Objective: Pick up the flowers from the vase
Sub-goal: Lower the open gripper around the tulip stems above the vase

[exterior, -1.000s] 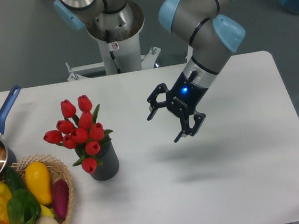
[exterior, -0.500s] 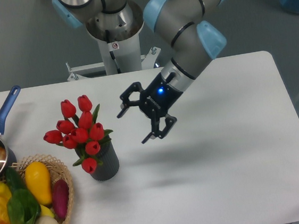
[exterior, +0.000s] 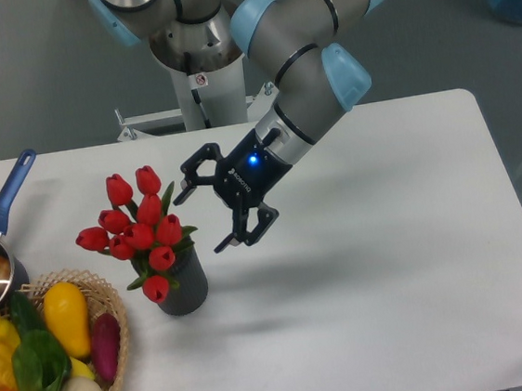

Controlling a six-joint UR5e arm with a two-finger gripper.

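The flowers (exterior: 138, 229), a bunch of red tulip buds with green leaves, stand in the vase (exterior: 183, 286), a short dark grey ribbed cylinder at the left of the white table. My gripper (exterior: 200, 222) hangs just right of the bunch at bud height, open, its black fingers pointing left with nothing between them. It is apart from the flowers.
A wicker basket (exterior: 117, 365) with yellow, purple, green and orange vegetables sits at the front left corner, close to the vase. A steel saucepan with a blue handle (exterior: 10, 192) stands at the left edge. The arm's base column (exterior: 200, 62) rises behind the table.
The arm has swung left across the table, carrying the open gripper from the middle to just beside the flowers. Flowers and vase have not moved.
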